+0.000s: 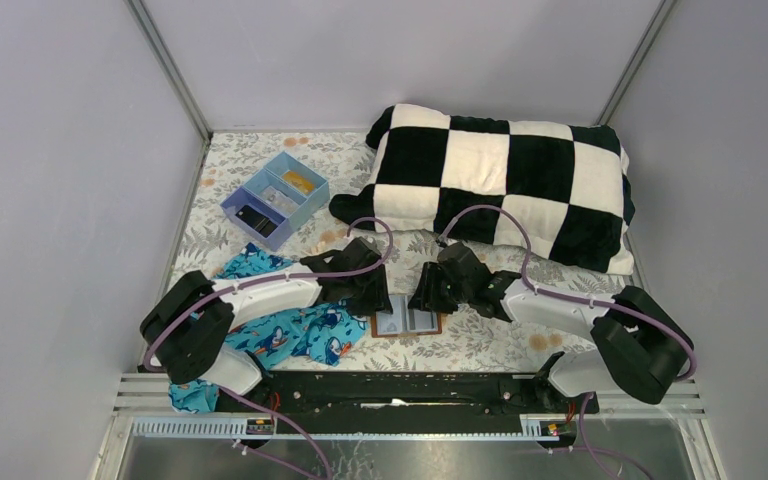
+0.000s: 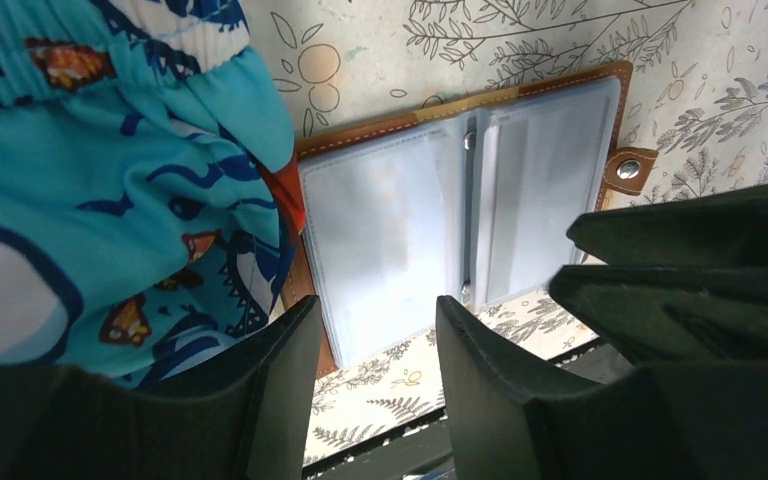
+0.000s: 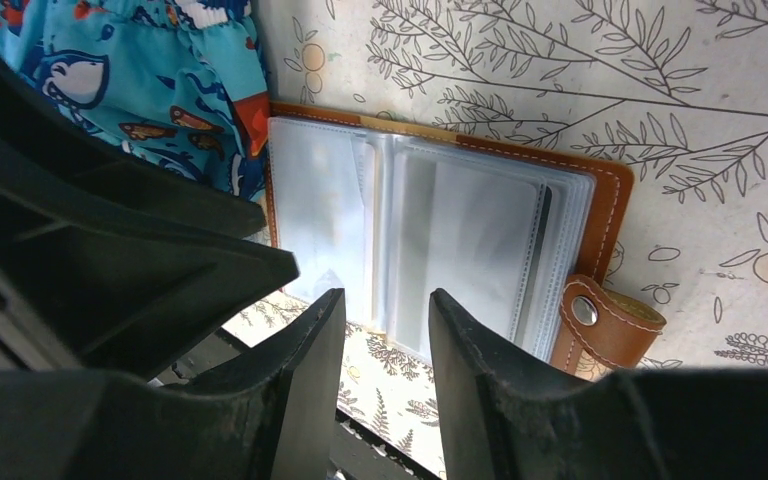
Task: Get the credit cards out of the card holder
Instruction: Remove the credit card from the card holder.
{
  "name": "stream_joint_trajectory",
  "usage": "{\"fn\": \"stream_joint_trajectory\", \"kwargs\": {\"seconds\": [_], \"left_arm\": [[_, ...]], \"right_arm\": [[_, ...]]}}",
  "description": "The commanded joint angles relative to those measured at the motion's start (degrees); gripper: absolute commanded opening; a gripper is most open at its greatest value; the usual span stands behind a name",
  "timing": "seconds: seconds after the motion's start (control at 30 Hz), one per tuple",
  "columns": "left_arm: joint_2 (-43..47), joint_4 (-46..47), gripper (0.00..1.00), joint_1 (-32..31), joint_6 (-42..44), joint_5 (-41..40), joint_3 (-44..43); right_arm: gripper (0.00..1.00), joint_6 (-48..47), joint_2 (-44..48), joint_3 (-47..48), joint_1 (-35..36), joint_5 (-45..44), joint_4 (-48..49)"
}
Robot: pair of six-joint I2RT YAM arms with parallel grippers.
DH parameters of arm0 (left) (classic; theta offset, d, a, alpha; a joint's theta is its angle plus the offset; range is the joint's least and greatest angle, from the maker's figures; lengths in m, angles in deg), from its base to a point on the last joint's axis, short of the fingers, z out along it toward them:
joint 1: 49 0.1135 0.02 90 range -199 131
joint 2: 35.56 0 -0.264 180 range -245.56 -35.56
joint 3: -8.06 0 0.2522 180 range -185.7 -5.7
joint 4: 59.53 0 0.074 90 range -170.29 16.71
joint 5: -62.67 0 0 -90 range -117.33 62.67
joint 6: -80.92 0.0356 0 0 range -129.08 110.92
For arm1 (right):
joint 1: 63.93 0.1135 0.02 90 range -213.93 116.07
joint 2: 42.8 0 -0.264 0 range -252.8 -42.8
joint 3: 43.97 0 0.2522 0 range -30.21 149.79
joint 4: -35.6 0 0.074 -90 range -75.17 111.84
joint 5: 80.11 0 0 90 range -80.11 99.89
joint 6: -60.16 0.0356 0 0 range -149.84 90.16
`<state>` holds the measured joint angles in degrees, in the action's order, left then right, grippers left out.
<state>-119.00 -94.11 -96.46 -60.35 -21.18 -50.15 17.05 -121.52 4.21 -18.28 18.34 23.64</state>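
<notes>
The brown leather card holder [image 1: 407, 322] lies open and flat on the floral table near the front edge, with its pale grey sleeves facing up. It also shows in the left wrist view [image 2: 460, 200] and the right wrist view [image 3: 440, 215], its snap tab [image 3: 600, 320] out to one side. Whitish credit cards [image 3: 475, 240] show faintly inside the sleeves. My left gripper [image 1: 380, 298] is open and empty just above the holder's left half [image 2: 378, 312]. My right gripper [image 1: 426, 296] is open and empty above its right half [image 3: 387, 300]. The two grippers are close together.
A blue patterned cloth [image 1: 290, 330] lies left of the holder and overlaps its left edge [image 2: 110, 170]. A blue divided tray [image 1: 275, 198] stands at the back left. A black-and-white checkered pillow [image 1: 505, 180] fills the back right. The black base rail [image 1: 400, 385] runs just in front.
</notes>
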Motion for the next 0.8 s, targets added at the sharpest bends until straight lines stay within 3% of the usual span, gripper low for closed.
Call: {"fn": "stream_joint_trajectory", "kwargs": {"seconds": [0.0, 0.57, 0.77], "left_arm": [[-1.81, 4.39, 0.5, -0.23, -0.32, 1.0, 0.19], [-3.46, 6.1, 0.5, -0.46, 0.68, 3.73, -0.44], [2.06, 10.49, 0.47, -0.5, 0.74, 8.72, -0.56]], "right_arm": [[0.43, 0.03, 2.88, -0.47, 0.5, -2.19, -0.9], [0.43, 0.22, 2.68, -0.42, 0.54, -2.38, -1.08], [0.43, 0.18, 3.13, -0.51, 0.48, -2.69, -1.45]]}}
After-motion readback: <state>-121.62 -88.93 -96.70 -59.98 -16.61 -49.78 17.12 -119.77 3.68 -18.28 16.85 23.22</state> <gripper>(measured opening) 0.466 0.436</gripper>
